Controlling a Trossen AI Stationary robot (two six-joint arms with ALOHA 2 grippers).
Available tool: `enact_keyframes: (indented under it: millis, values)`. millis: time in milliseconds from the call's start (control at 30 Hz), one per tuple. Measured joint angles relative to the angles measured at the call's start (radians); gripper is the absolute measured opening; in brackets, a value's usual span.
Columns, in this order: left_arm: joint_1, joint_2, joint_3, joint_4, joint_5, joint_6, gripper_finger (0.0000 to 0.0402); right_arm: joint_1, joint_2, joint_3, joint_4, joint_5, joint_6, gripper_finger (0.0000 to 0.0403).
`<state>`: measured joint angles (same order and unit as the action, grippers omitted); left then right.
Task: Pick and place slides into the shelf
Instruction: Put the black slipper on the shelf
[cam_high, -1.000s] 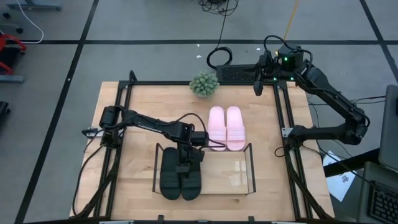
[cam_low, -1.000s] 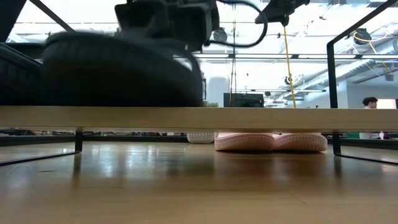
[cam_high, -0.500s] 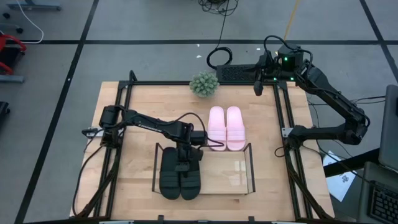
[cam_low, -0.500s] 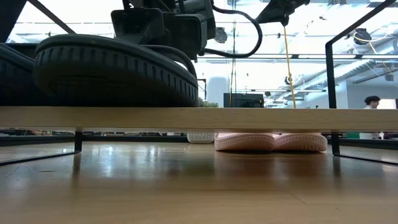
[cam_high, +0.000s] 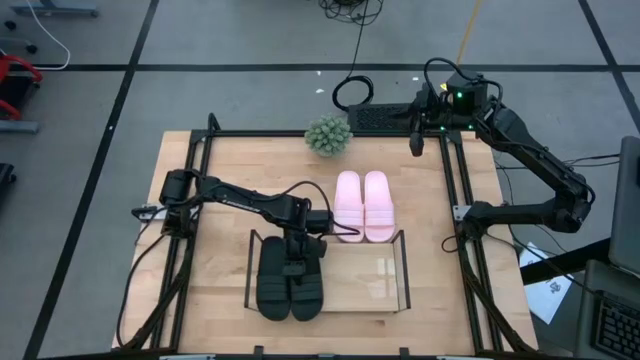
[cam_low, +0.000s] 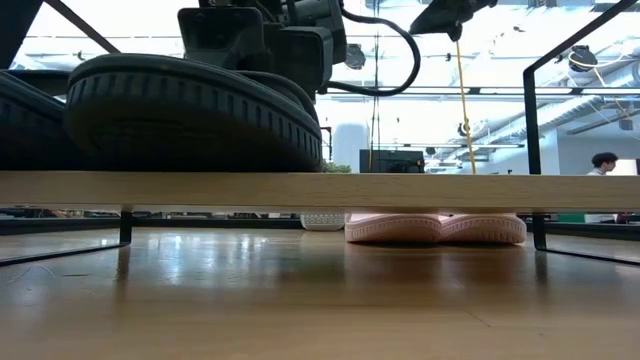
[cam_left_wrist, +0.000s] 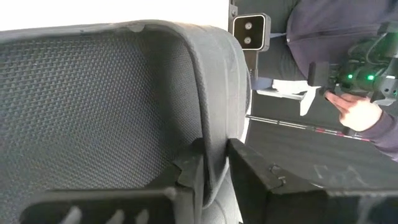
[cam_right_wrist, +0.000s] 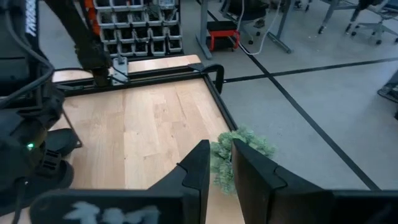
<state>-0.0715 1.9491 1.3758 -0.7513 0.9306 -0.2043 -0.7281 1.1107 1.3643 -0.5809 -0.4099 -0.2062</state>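
My left gripper (cam_high: 298, 255) is opening at the right one of two black slides (cam_high: 306, 285). That slide stands on the shelf (cam_high: 385, 275) beside the other black slide (cam_high: 272, 280). In the low view it shows as a big ribbed sole (cam_low: 190, 110) on the shelf's panel (cam_low: 420, 190), under the gripper (cam_low: 262, 40). The two pink slides (cam_high: 362, 205) lie side by side on their soles on the table, just beyond the shelf's far edge. My right gripper (cam_high: 415, 140) waits above the table's far right corner, its fingers (cam_right_wrist: 198, 169) a narrow slit apart. My left gripper has the black slide's raised rim (cam_left_wrist: 214, 134) between its two fingers. One finger (cam_left_wrist: 189, 174) is on the textured inner face and the other (cam_left_wrist: 252, 163) on the outside. It comes from above at the slide's far end (cam_high: 300, 262). The slide's underside meets the shelf's panel, tilted.
A small green plant (cam_high: 328, 135) stands at the table's far edge, also seen past my right fingers (cam_right_wrist: 239, 152). The black table frame (cam_high: 455, 210) runs along both sides. Bare shelf panel lies right of the black slides. A person's hand (cam_left_wrist: 354, 112) shows beyond the table.
The right black slide was blurred with motion a second ago and is steady now. It has shifted a little sideways on the shelf's panel along with my left gripper. The pink slides and my right arm have stayed put.
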Motion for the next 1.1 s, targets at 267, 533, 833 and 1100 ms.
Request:
enact_keyframes:
  millis: [267, 533, 833, 1100]
  values:
    - [0.000, 0.000, 0.000, 0.000, -0.009, -0.011, 0.0081, 0.009, 0.000, 0.000, 0.000, -0.010, -0.011, 0.0057]
    - [0.000, 0.000, 0.000, 0.000, -0.012, -0.034, 0.0083, 0.036, 0.000, 0.000, 0.000, -0.010, -0.015, 0.0057]
    - [0.003, 0.000, 0.001, -0.001, 0.003, -0.046, 0.0083, 0.058, 0.000, 0.000, 0.000, -0.009, -0.019, 0.0057]
    - [0.006, 0.000, 0.001, -0.001, 0.010, -0.061, 0.0083, 0.070, 0.000, 0.000, -0.001, -0.008, -0.019, 0.0057]
